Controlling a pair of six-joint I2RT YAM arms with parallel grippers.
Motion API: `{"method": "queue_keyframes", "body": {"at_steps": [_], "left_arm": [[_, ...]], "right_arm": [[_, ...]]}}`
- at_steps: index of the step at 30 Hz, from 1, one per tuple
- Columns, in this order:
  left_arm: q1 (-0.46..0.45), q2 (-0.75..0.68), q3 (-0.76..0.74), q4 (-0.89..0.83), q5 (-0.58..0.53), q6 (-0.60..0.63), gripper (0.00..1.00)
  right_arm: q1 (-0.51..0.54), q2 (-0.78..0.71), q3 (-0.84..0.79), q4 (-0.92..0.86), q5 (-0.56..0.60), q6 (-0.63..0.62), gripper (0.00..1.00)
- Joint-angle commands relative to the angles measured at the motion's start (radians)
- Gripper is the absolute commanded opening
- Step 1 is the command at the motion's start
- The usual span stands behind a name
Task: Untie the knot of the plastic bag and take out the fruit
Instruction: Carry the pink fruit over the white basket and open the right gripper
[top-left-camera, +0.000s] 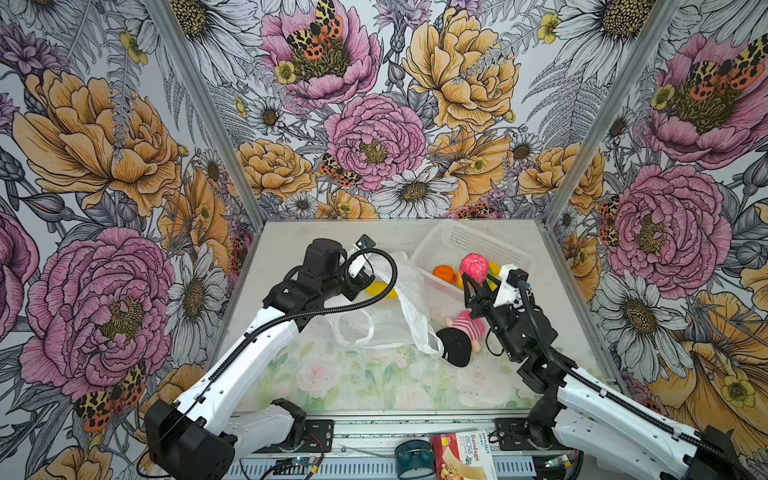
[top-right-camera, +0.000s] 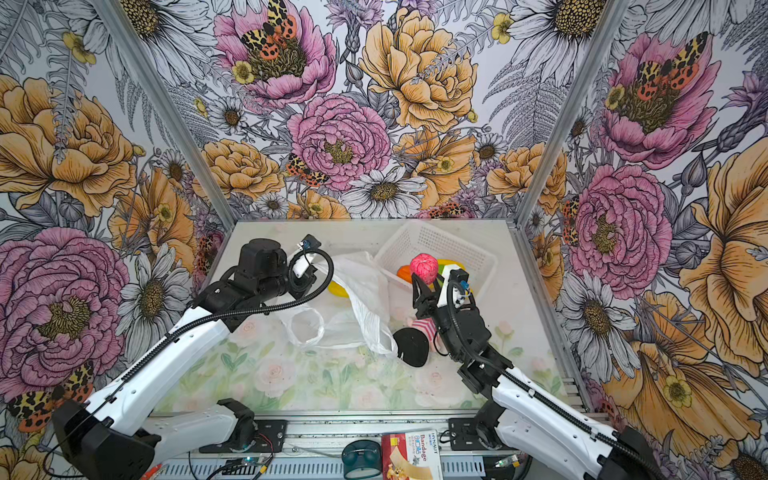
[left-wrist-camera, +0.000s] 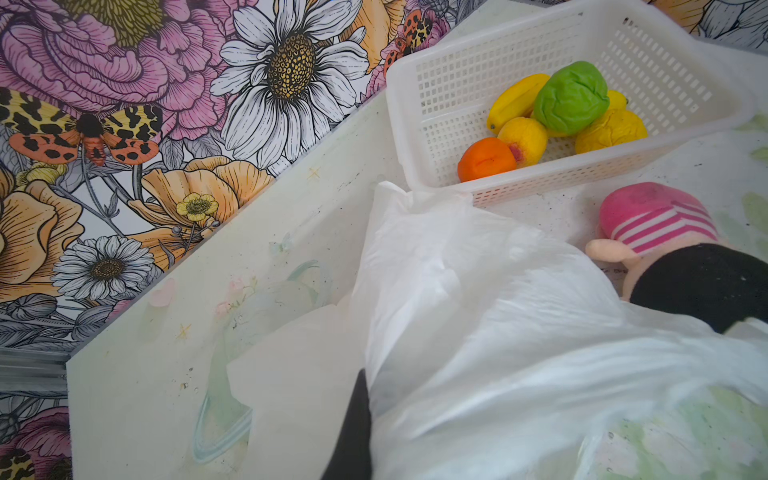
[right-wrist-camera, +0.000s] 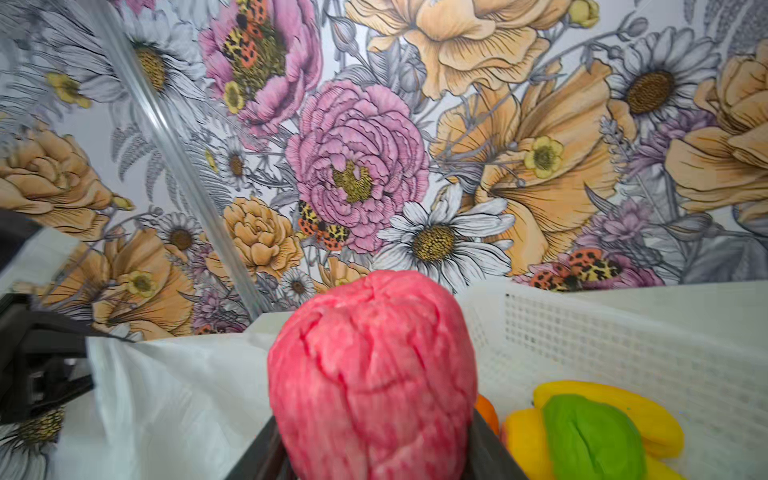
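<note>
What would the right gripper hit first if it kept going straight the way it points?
The right gripper carries the pink fruit, so that leads. Straight ahead stands the wallpapered wall; it would likely meet that first, though depth is unclear.

Both top views are bright and evenly lit by soft light from above, with only faint shadows on the pale bench (top-left-camera: 374, 386) and the wallpaper (top-left-camera: 374, 137) stretched wide toward the corners. The left wrist view is crisp on the basket (left-wrist-camera: 540, 183) but soft on the near plastic bag (left-wrist-camera: 498, 353). The right wrist view is smeared all over, and the close pink-red fruit (right-wrist-camera: 374, 374) is out of focus
</note>
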Motion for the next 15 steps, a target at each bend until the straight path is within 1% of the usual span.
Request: {"method": "queue_keyframes", "body": {"at_steps": [1,3,6,8,15], "left_arm": [[0.008,0.011,0.019,0.019,0.001,-0.011,0.00],[0.007,0.011,0.019,0.018,0.000,-0.011,0.00],[0.008,0.010,0.018,0.019,-0.005,-0.010,0.00],[0.008,0.009,0.019,0.018,-0.005,-0.008,0.00],[0.010,0.013,0.016,0.019,-0.005,-0.008,0.00]], "right_arm": [[-0.119,0.067,0.075,-0.147,-0.188,0.144,0.21],[-0.198,0.134,0.115,-0.202,-0.246,0.163,0.20],[-0.282,0.215,0.148,-0.268,-0.257,0.191,0.18],[-0.326,0.251,0.154,-0.280,-0.268,0.196,0.18],[-0.402,0.343,0.167,-0.295,-0.274,0.208,0.16]]}}
